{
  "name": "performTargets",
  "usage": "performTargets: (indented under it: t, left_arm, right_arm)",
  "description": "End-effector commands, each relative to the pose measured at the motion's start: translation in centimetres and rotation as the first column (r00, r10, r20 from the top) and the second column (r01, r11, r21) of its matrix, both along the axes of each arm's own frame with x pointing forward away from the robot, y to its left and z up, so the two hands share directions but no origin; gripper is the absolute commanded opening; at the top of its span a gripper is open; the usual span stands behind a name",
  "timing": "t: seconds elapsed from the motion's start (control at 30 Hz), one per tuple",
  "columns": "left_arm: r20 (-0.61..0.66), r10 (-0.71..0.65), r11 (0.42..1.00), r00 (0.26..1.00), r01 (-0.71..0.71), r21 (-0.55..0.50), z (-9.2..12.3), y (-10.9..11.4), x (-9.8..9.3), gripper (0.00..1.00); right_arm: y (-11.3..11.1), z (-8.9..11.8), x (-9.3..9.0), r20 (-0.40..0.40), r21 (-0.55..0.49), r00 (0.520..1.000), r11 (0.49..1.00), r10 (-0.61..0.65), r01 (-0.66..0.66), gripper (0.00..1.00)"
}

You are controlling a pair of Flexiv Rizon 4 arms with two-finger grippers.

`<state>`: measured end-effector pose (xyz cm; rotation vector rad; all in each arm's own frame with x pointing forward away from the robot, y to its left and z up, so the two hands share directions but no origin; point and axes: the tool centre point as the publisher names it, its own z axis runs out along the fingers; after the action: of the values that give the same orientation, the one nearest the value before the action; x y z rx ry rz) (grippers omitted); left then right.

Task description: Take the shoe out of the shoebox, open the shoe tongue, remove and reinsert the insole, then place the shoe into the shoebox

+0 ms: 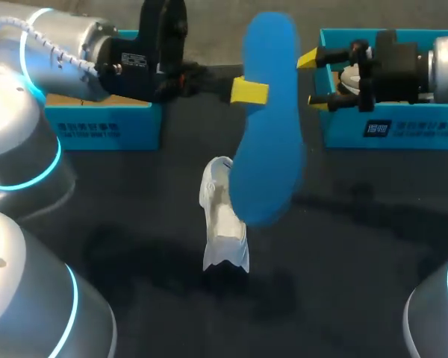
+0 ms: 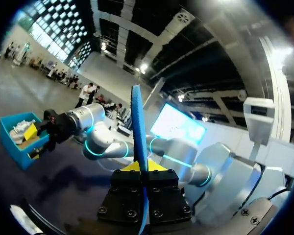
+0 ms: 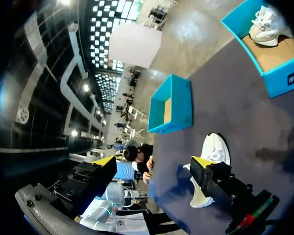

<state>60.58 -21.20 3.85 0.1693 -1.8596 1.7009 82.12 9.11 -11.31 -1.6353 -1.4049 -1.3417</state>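
Flat blue foam insole (image 1: 267,119) being gripped by left gripper (image 1: 250,91) above white fabric shoe (image 1: 222,216), long axis aimed down at it; right gripper (image 1: 313,79) being seen wide, farther off.

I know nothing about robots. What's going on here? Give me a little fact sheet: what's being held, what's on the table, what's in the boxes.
left pincer: shut on the blue insole, held up in the air
right pincer: open, empty, beside the right shoebox
white shoe: on the dark table, below the insole, outside both boxes
second white shoe: inside the right shoebox
left shoebox: blue, nothing seen inside
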Motion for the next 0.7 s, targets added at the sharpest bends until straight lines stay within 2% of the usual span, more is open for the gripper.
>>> performTargets:
  t: [0.03, 0.17, 0.2, 0.47, 0.7]
  left_arm:
    - [0.451, -0.071, 0.997, 0.890, 0.058, 0.043, -0.7, 0.9, 2.1, 0.00]
    - [0.626, -0.018, 1.000, 0.779, 0.014, 0.011, -1.6, 1.1, 3.8, 0.00]
    - [0.636, -0.002, 1.000, 0.772, 0.002, 0.001, -1.8, 1.0, 4.3, 0.00]
    - [0.636, -0.002, 1.000, 0.772, 0.002, 0.001, -1.8, 1.0, 4.3, 0.00]
    - [0.636, -0.002, 1.000, 0.772, 0.002, 0.001, -1.8, 1.0, 4.3, 0.00]
  right_arm:
    - [0.1, 0.4, 0.0, 0.000, -0.006, 1.000, 1.000, -0.011, 0.011, 1.00]
    - [-0.1, 0.8, 0.1, 0.004, -0.014, 1.000, 1.000, -0.021, 0.021, 1.00]
    - [-0.2, 0.9, 0.1, 0.005, -0.015, 1.000, 1.000, -0.024, 0.024, 1.00]
    - [-0.3, 1.1, 0.4, -0.034, -0.002, 0.999, 1.000, -0.003, 0.003, 1.00]
    - [-0.6, 1.0, 0.3, -0.084, 0.108, 0.995, 0.993, 0.058, -0.049, 1.00]
